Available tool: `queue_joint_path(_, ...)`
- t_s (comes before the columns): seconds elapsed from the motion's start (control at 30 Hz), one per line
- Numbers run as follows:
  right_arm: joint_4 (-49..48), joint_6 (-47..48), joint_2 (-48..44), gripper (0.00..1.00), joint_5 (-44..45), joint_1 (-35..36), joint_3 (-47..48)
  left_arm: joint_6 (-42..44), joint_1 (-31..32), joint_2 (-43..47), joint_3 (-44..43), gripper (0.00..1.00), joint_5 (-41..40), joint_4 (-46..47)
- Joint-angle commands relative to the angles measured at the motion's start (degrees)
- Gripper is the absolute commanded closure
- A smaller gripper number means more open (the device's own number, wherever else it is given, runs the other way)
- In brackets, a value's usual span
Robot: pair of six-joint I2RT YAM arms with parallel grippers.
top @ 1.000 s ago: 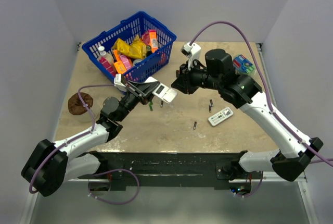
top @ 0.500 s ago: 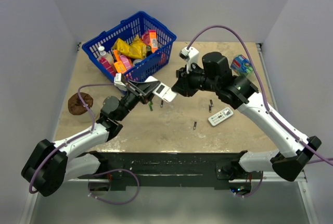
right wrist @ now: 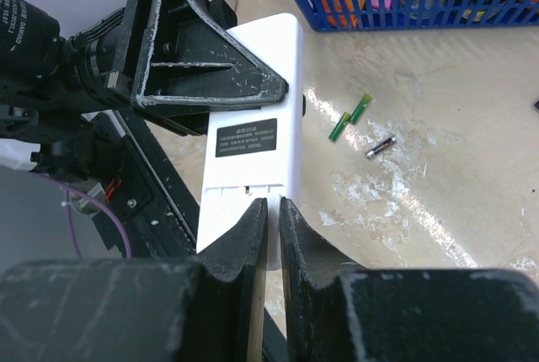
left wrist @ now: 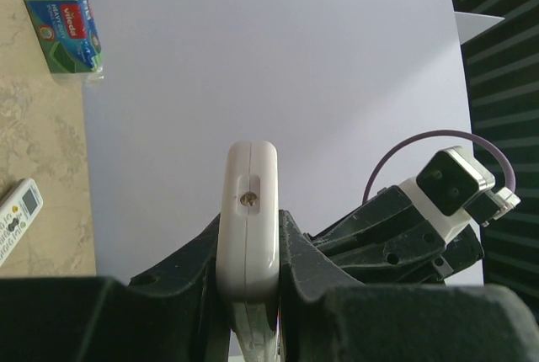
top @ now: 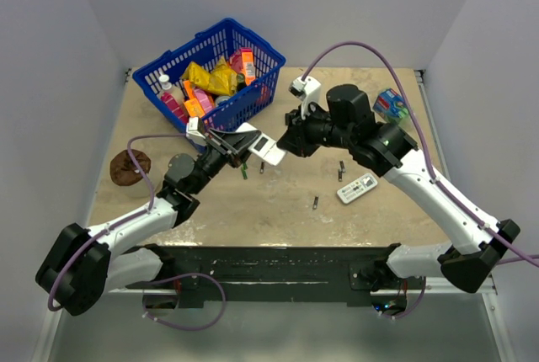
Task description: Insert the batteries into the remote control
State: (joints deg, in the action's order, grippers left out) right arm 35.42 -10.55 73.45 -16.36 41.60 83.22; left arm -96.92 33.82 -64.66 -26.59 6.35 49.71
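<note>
My left gripper (top: 246, 145) is shut on the long edges of the white remote control (top: 266, 149), holding it in the air. In the left wrist view the remote (left wrist: 248, 210) stands edge-on between the jaws of the left gripper (left wrist: 249, 240). In the right wrist view its back (right wrist: 257, 101), with a black label, faces up. My right gripper (right wrist: 273, 207) is at the remote's near end, its jaws almost together and touching the thin white battery cover. Several batteries lie on the table: a green one (right wrist: 349, 118), a dark one (right wrist: 381, 146) and others (top: 314, 203).
A blue basket (top: 246, 109) full of packets stands at the back left. Right of centre lies another white remote with grey buttons (top: 356, 188). A sponge pack (top: 393, 103) is at the back right. A brown lump (top: 129, 167) lies at the left edge.
My right gripper has come down a little at the remote's end, and its jaws have closed slightly. The left arm and the remote have barely moved.
</note>
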Motion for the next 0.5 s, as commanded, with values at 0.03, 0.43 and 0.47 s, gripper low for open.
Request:
queue_joint_path(0.03,-0.88,0.61,-0.06,0.86,-0.08,2.16,-0.51,-0.11,0.19,0.06,-3.03,1.0,-1.25,3.02)
queue_joint_path(0.43,1.23,-1.32,0.91,0.83,7.48,2.6,-2.44,-0.46,0.19,0.15,-3.03,1.0,-2.04,5.21)
queue_joint_path(0.47,0.88,-1.41,0.73,0.83,7.66,2.69,-2.71,-0.55,0.28,0.07,-2.94,1.0,-2.13,5.65)
